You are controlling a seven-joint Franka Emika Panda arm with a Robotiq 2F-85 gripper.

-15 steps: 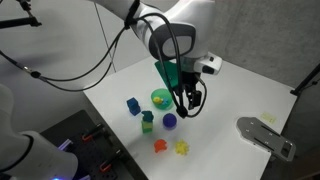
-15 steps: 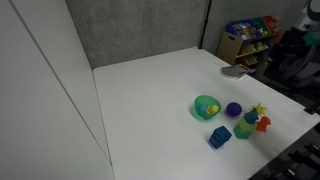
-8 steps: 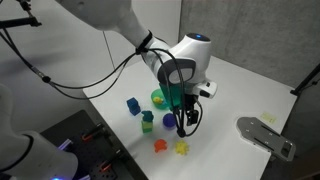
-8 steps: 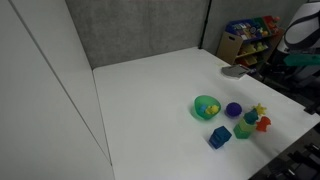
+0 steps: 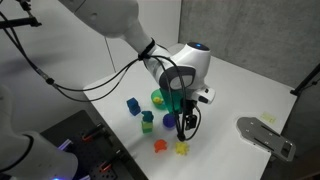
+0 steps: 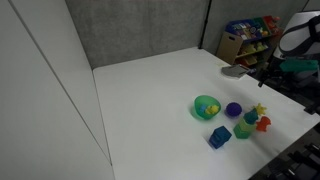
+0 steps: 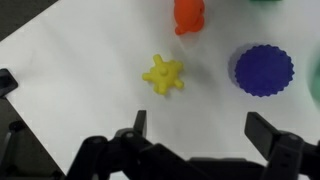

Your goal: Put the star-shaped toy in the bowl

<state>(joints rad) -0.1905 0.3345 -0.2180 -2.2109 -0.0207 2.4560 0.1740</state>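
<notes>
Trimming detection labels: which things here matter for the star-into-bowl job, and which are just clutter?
Job: star-shaped toy, green bowl, gripper (open).
Lying about: orange-red toy, purple round toy, blue block, green block.

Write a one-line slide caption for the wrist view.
Open gripper hovers near the star-shaped toy; orange-red toy and purple toy beyond.

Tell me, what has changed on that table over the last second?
The arm came down toward the star-shaped toy, its jaws open and holding nothing. Nothing was picked up or let go. The star-shaped toy, the bowl and the other toys stayed where they were.
</notes>
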